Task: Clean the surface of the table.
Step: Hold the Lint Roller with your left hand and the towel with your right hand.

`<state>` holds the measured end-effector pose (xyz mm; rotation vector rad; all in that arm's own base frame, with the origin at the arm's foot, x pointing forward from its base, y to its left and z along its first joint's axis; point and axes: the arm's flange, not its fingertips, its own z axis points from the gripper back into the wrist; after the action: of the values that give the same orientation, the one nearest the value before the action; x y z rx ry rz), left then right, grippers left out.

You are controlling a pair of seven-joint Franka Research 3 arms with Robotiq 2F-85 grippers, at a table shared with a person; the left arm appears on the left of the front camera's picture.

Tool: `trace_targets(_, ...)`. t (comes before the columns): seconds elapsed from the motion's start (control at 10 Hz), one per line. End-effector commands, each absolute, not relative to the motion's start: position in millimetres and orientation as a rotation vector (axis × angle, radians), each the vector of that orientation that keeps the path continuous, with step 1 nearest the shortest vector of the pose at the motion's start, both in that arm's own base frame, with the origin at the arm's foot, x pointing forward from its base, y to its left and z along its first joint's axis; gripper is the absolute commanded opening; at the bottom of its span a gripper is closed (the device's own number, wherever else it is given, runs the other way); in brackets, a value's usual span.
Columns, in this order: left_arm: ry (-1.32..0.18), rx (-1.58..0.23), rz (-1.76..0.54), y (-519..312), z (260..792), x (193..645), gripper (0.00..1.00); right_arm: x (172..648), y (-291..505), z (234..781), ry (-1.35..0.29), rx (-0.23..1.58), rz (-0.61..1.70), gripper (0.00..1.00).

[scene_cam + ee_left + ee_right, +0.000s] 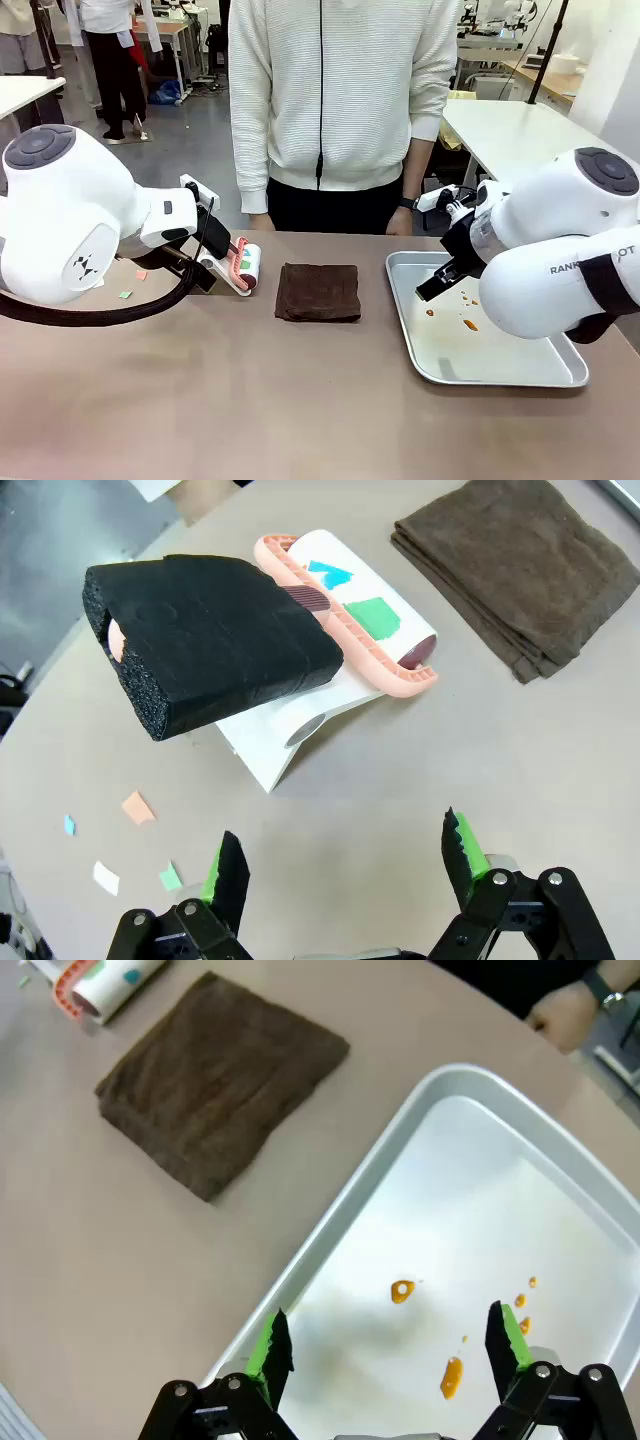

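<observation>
1. The left end effector (345,858) hung with its fingers spread wide and empty, just above the worktop (420,780) lying directly beneath it. Dropping too low could scrape the pads on that surface.
2. Close beside one finger, the paper scraps (138,807) looked light enough to scatter if brushed.
3. Just ahead stood the lint roller (350,610) on its white stand. Its black foam handle (210,645) looked soft, so an off-centre pinch might tip the roller over.
4. The right end effector (390,1345), likewise spread and empty, hovered over the metal tray (335,1222). The orange spots (402,1290) under it could smear onto its pads.
5. Farther off, the brown cloth (220,1080) might bunch if dragged.
</observation>
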<state>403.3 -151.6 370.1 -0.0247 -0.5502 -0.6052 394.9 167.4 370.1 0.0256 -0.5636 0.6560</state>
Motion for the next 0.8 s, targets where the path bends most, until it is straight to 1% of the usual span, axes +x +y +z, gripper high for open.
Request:
trace_targets(0.0,-0.550,-0.025,-0.605,-151.6,370.2,403.3,1.00,394.9,167.4,370.5,-0.565,0.026,0.656,1.00)
trace_targets(0.7,-0.550,-0.025,-0.605,-151.6,370.2,403.3,1.00,394.9,167.4,370.5,-0.565,0.026,0.656,1.00)
